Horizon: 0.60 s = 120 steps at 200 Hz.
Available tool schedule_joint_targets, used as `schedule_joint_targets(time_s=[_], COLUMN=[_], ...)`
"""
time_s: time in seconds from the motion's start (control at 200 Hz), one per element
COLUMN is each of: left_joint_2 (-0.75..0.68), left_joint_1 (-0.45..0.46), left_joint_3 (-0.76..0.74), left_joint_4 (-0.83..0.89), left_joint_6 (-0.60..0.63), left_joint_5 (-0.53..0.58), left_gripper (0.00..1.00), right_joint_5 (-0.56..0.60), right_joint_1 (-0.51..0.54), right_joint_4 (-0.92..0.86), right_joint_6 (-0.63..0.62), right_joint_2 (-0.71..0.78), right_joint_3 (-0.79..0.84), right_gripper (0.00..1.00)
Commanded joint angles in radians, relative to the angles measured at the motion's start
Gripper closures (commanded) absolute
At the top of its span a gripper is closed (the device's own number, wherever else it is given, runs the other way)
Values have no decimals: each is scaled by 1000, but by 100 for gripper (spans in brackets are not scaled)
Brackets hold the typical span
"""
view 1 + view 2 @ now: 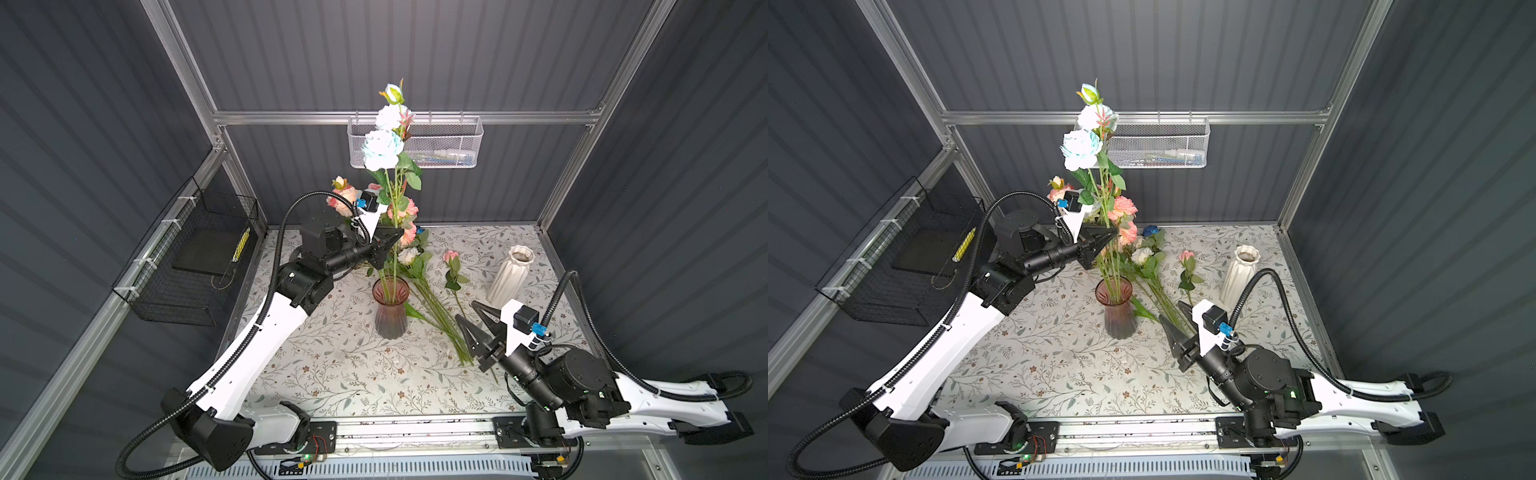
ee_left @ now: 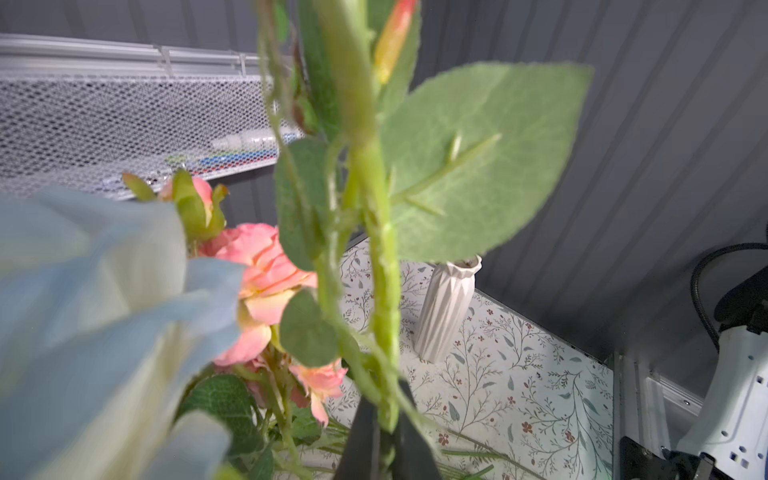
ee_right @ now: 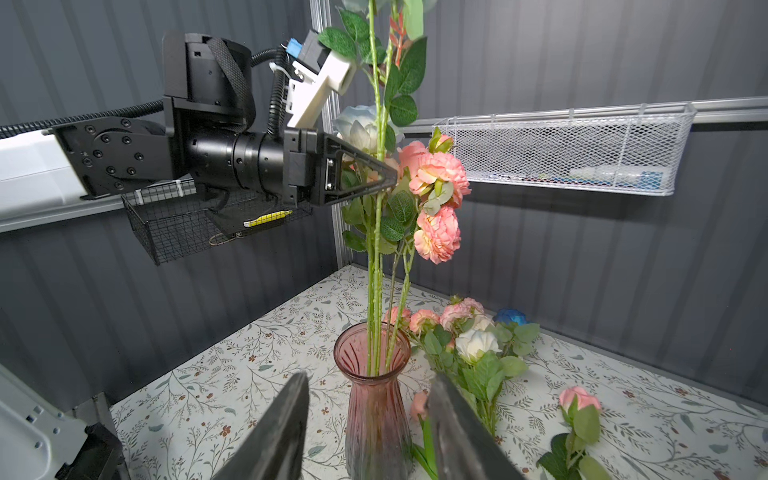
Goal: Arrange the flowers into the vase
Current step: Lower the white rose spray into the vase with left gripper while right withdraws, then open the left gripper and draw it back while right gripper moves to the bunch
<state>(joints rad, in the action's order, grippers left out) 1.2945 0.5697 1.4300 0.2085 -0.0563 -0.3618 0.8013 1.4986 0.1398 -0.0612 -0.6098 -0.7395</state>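
Several flowers [image 1: 406,255] lie mid-way along the worktop [image 1: 332,365], beside the pink vase [image 1: 390,320]. My left pincer [image 1: 397,237] pinches the pale blue flower [image 1: 382,149] by its stem, high up, so it stands upright in the neck. My right pincer [image 1: 466,312] hangs spread and empty above the loose stems, placed for the next pick.

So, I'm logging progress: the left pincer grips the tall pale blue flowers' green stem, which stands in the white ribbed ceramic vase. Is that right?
Not quite. The green stem gripped by the left pincer stands in the pink ribbed glass vase, as the right wrist view shows. The white ribbed ceramic vase holds no flowers.
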Motion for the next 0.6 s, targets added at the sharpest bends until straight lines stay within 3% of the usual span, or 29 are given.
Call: schedule_joint_targets(time_s=[0.0, 0.18, 0.275, 0.47, 0.595], left_joint_2=[-25, -76, -116, -221, -289], left_joint_1=[-1, -1, -1, -1, -1], left_joint_3=[-6, -6, -6, -54, -61], left_joint_4=[-12, -41, -64, -151, -179], left_joint_6=[-33, -70, -97, -188, -248], left_joint_5=[15, 24, 26, 69, 58], left_gripper=[65, 30, 17, 1, 0], right_joint_5=[31, 33, 35, 38, 51], right_joint_1=[-6, -11, -15, -21, -27], right_joint_4=[1, 2, -6, -19, -42], right_joint_6=[11, 17, 24, 46, 68], right_joint_2=[8, 3, 2, 2, 3], right_joint_3=[8, 7, 6, 4, 6], right_gripper=[45, 34, 29, 23, 19])
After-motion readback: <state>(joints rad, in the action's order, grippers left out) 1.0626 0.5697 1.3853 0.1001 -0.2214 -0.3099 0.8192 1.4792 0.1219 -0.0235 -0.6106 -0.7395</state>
